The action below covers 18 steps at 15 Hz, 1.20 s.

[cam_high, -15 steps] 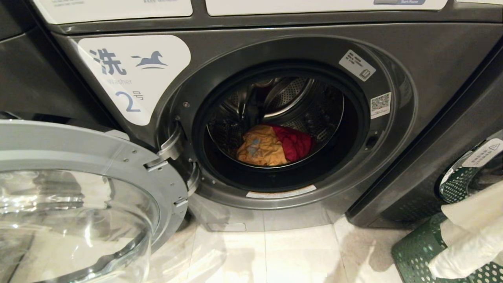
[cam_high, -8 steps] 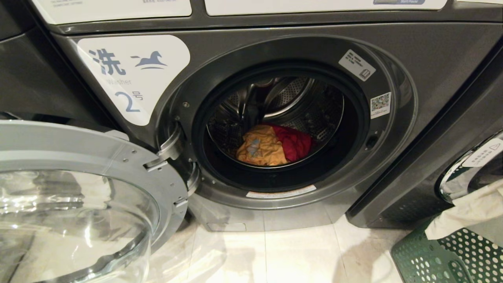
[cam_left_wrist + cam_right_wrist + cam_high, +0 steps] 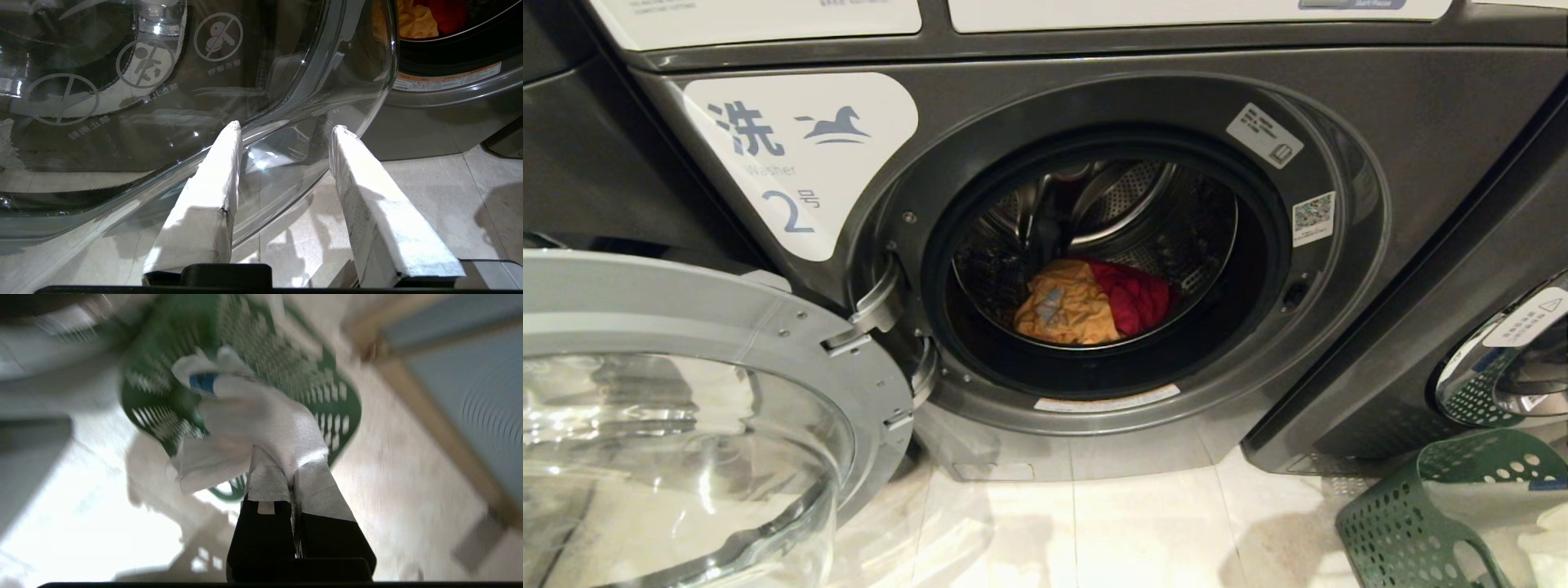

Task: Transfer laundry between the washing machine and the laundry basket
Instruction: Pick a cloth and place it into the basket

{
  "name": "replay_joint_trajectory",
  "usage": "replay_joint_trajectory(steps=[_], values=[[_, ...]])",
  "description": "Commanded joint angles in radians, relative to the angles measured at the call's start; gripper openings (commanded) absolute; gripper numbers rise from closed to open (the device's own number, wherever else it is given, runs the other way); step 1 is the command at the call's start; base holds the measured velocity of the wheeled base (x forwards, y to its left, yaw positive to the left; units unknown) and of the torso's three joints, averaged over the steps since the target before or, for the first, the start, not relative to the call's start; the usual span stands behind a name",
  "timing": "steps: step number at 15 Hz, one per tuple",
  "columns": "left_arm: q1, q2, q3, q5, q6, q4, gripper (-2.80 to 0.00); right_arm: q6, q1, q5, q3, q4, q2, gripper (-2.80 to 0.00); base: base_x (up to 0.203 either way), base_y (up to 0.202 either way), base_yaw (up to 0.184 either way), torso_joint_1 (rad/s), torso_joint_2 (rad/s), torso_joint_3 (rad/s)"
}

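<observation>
The washing machine (image 3: 1339, 106) stands with its door (image 3: 711, 318) swung open to the left. In its drum lie a yellow garment (image 3: 1066, 314) and a red garment (image 3: 1137, 298). A green perforated laundry basket (image 3: 1405, 523) sits on the floor at the lower right. My right gripper (image 3: 291, 465) is out of the head view; in the right wrist view it is shut on a white garment (image 3: 261, 416) that hangs over the basket (image 3: 286, 363). My left gripper (image 3: 286, 130) is parked low beside the door glass (image 3: 163, 102), open, with nothing between its fingers.
A second machine (image 3: 1503, 245) stands to the right, its round door (image 3: 1503, 376) just behind the basket. Pale tiled floor (image 3: 1135, 531) lies in front of the washer. The open door takes up the lower left.
The white garment held at the lower right of the head view has moved down into the basket, still in sight at the edge of that view. The basket's rim now shows uncovered.
</observation>
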Motion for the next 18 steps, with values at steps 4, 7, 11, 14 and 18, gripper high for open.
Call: replay_joint_trajectory(steps=[4, 7, 11, 14, 18], values=[[0.000, 0.001, 0.002, 0.000, -0.001, -0.001, -2.80, 0.002, -0.012, -0.107, 0.150, -0.082, 0.292, -2.80, 0.000, 0.000, 0.000, 0.000, 0.00, 0.000], [0.000, 0.001, 0.002, 0.000, -0.001, -0.001, -2.80, 0.000, -0.016, -0.126, 0.151, -0.166, 0.488, -2.80, 0.000, 0.000, 0.000, 0.000, 0.00, 0.000], [0.000, 0.001, 0.002, 0.000, -0.001, -0.001, -2.80, -0.100, -0.014, -0.138, 0.134, -0.310, 0.717, -2.80, 0.000, 0.000, 0.000, 0.000, 0.00, 0.000], [0.000, 0.001, 0.002, 0.000, -0.001, -0.001, -2.80, -0.127, 0.007, -0.147, 0.093, -0.448, 0.889, -2.80, 0.000, 0.000, 0.000, 0.000, 0.00, 0.000], [0.000, 0.001, 0.002, 0.000, -0.001, -0.001, -2.80, -0.131, 0.113, -0.029, 0.037, -0.532, 1.058, -2.80, 0.000, 0.000, 0.000, 0.000, 0.00, 0.000]])
